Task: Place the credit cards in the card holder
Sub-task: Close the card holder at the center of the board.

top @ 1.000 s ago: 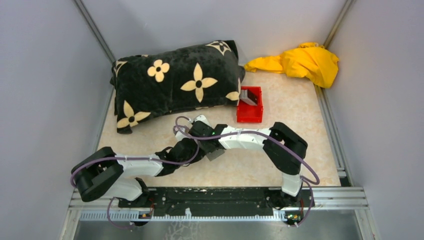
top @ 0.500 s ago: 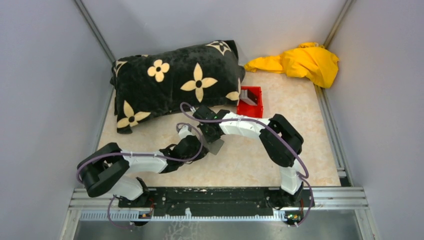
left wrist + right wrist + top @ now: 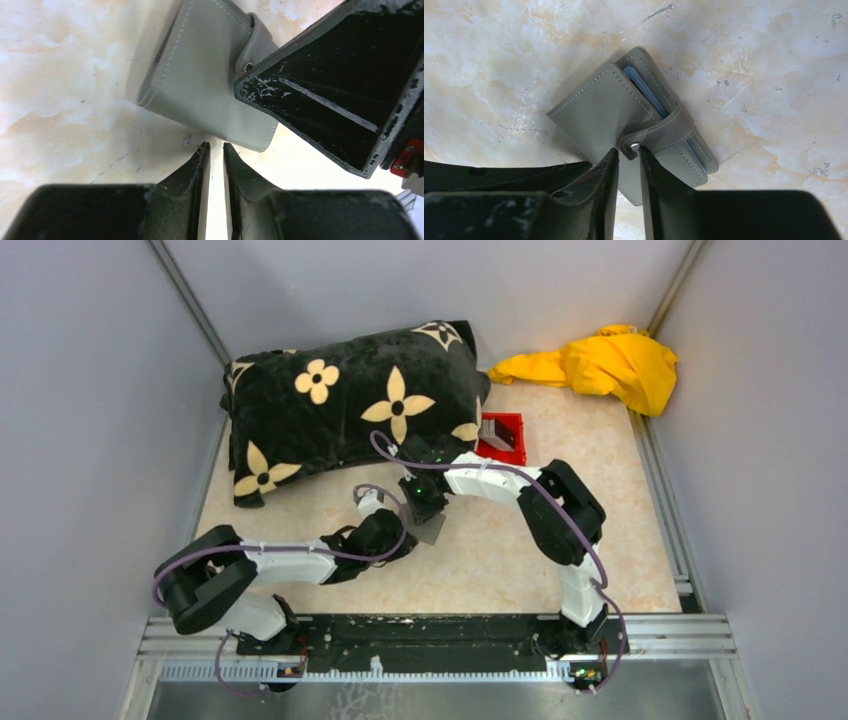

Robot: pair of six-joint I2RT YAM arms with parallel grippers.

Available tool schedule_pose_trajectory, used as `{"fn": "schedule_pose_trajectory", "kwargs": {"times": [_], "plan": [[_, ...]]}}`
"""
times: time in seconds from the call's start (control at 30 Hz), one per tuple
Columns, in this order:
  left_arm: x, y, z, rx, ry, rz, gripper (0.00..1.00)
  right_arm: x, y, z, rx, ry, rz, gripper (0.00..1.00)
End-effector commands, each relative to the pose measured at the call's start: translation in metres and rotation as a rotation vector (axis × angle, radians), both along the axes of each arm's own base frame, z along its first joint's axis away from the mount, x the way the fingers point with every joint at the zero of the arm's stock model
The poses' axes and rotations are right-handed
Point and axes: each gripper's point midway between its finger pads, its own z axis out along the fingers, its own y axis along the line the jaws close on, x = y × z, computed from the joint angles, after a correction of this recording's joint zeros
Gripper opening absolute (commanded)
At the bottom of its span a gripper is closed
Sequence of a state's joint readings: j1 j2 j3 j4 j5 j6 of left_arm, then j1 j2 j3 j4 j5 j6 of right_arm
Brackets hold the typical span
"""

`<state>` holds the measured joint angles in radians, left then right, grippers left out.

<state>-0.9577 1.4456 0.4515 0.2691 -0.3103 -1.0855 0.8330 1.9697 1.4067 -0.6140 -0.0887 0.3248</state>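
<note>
The card holder (image 3: 624, 107) is a grey folded wallet lying on the table, its strap snapped over the front. A pale blue card edge (image 3: 644, 91) shows in its pocket. My right gripper (image 3: 628, 151) hovers right over the strap's snap, jaws a narrow gap apart and holding nothing. In the left wrist view the card holder (image 3: 200, 85) lies just beyond my left gripper (image 3: 216, 146), whose jaws stand slightly apart with bare table between them. From above, both grippers meet at the card holder (image 3: 432, 530). Grey credit cards (image 3: 497, 433) lean in the red bin (image 3: 516, 422).
A black pillow with cream flowers (image 3: 350, 405) lies at the back left, close behind the right wrist. A yellow cloth (image 3: 610, 365) is bunched in the back right corner. Grey walls close in both sides.
The right arm has swung back toward the pillow and its jaws have parted from shut. The card holder has shifted a little up the table. The left arm has drawn in slightly.
</note>
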Motion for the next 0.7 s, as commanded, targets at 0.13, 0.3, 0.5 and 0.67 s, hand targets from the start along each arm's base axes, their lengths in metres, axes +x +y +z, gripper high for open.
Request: {"fn": "schedule_pose_trajectory", "kwargs": {"times": [0.13, 0.3, 0.5, 0.67], "plan": [[-0.014, 0.063, -0.012, 0.203, 0.052, 0.131, 0.27, 0.006, -0.006, 0.011, 0.006, -0.111, -0.038, 0.36], [-0.004, 0.07, 0.009, 0.206, -0.007, 0.185, 0.27, 0.02, -0.008, 0.055, 0.071, -0.265, -0.085, 0.4], [0.005, 0.061, 0.013, 0.23, -0.024, 0.175, 0.26, 0.029, -0.015, 0.111, 0.185, -0.429, -0.138, 0.41], [0.003, 0.047, 0.0, 0.231, 0.025, 0.134, 0.23, 0.042, -0.028, 0.117, 0.154, -0.526, -0.162, 0.34]]}}
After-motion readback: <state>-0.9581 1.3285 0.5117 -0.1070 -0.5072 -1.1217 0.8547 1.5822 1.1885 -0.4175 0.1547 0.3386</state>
